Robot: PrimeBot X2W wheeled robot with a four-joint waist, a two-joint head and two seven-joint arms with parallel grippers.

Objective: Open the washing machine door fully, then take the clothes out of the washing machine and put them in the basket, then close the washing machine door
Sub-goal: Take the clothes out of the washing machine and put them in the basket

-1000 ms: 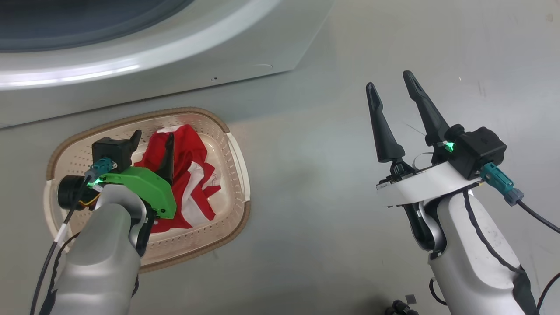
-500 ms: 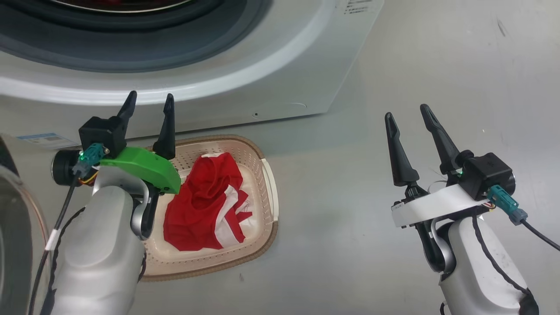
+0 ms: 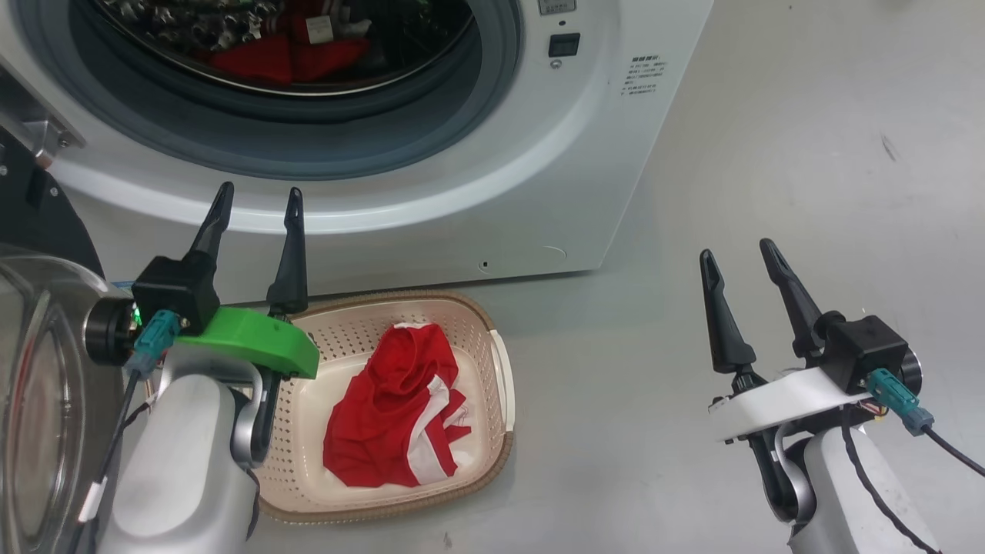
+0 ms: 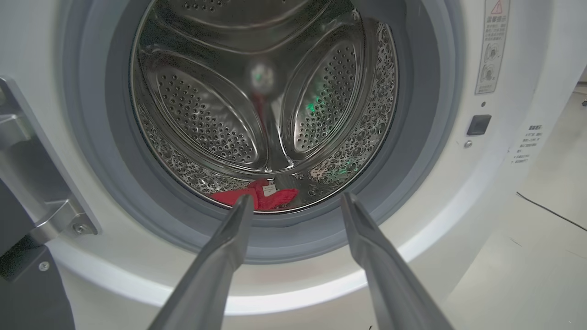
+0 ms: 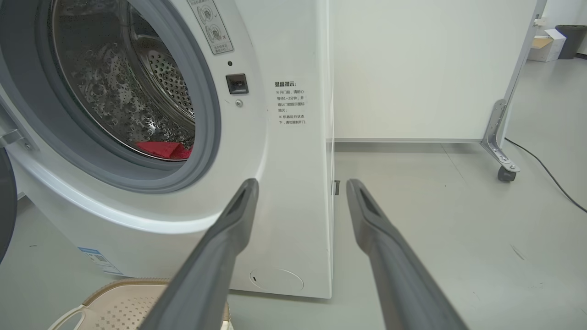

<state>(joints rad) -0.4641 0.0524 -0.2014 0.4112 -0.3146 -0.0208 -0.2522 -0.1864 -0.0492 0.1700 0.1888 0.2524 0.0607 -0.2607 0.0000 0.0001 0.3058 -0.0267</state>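
In the basket [image 3: 400, 297] lie the clothes [image 3: 385, 415]; red fabric [image 4: 270, 198] sits in the washing machine [image 3: 539, 192]; left gripper [image 3: 259, 191], right gripper [image 3: 736, 250] spread, empty.

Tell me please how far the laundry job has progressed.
Done: the washing machine door stands open, and one red garment lies in the basket. In hand: nothing; the left gripper is open and empty, facing the drum; the right gripper is open too. Left: more red fabric lies in the drum, then closing the door.
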